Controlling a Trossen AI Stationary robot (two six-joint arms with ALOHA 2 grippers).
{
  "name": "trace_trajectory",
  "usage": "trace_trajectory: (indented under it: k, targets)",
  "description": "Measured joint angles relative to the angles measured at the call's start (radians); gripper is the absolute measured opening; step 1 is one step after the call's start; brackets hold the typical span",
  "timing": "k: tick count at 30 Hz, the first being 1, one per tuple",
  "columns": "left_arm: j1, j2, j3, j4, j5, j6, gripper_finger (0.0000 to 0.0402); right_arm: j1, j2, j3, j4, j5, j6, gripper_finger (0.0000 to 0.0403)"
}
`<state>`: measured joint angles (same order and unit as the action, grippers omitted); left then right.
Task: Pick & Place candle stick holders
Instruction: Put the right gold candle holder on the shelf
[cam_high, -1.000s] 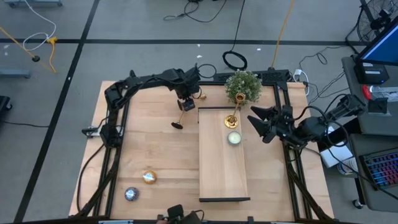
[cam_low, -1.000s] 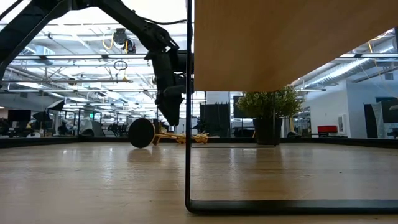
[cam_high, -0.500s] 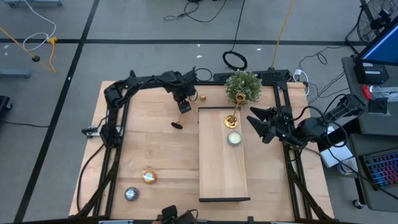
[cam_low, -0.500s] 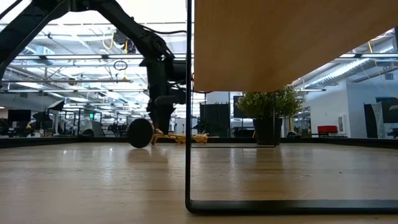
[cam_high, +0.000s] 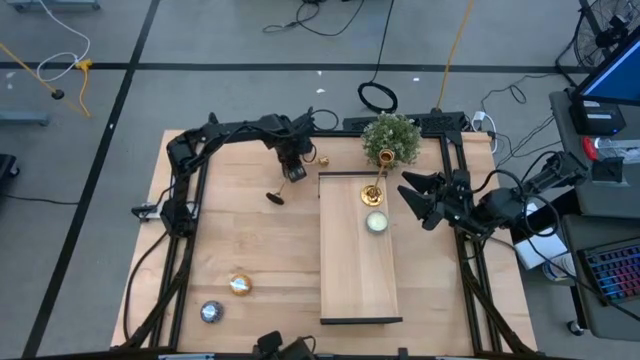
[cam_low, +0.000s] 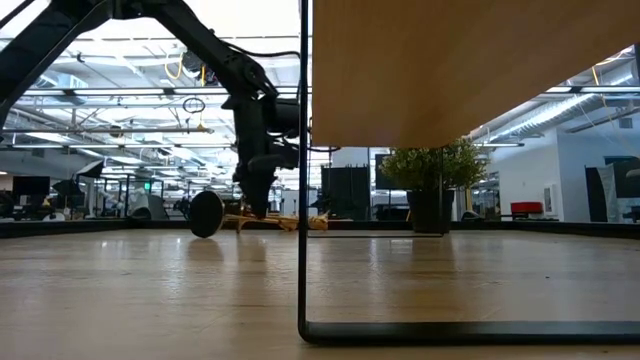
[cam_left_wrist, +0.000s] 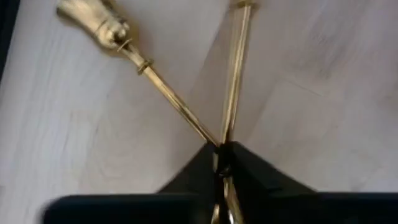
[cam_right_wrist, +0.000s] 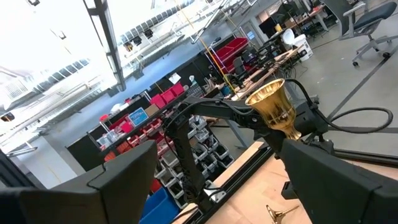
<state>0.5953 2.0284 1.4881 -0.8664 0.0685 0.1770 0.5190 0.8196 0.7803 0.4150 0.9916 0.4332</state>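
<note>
From above, the left claw pinches the thin stem of a fallen gold candle holder near the table's far edge; its wrist view confirms closed fingers; the right claw waits open.

No readable text, label, brand, number or sign was seen on table, arms or in room behind.

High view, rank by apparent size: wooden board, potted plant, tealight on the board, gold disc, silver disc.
1. wooden board
2. potted plant
3. tealight on the board, gold disc and silver disc look about alike; not ranking them.
</note>
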Motion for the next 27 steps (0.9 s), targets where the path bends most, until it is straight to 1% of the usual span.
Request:
trace_trajectory:
  k: [1, 2, 5, 8, 15, 17, 19, 24, 27]
  targets:
    - [0.000, -0.004, 0.000, -0.003, 0.011, 0.003, 0.0025, 0.000, 0.000, 0.000, 0.000, 0.000, 0.000, 0.0343]
    - [0.000, -0.008, 0.000, -0.005, 0.017, -0.001, 0.0016, 0.000, 0.000, 0.000, 0.000, 0.000, 0.000, 0.0343]
    - [0.000, -0.018, 0.000, -0.007, 0.027, -0.023, 0.0017, 0.000, 0.003, 0.000, 0.001, 0.000, 0.000, 0.0343]
    - [0.003, -0.051, 0.000, -0.010, 0.027, -0.032, 0.0004, 0.000, 0.011, 0.000, 0.003, 0.000, 0.000, 0.0343]
    - [0.027, -0.145, 0.000, 0.005, 0.045, -0.094, 0.0001, 0.000, 0.026, 0.000, 0.011, 0.001, -0.001, 0.0343]
    - [0.039, -0.169, 0.000, 0.007, 0.064, -0.101, 0.0001, 0.000, 0.027, 0.000, 0.015, 0.001, -0.001, 0.0343]
    - [0.048, -0.180, 0.000, 0.019, 0.087, -0.099, 0.0003, 0.000, 0.027, 0.000, 0.015, 0.000, 0.000, 0.0343]
    - [0.054, -0.184, 0.000, 0.060, 0.080, -0.081, 0.0004, 0.000, 0.029, 0.000, 0.015, -0.001, 0.000, 0.0343]
    - [0.050, -0.184, -0.003, 0.127, 0.087, -0.080, 0.0005, 0.000, 0.033, 0.000, 0.015, -0.001, 0.000, 0.0343]
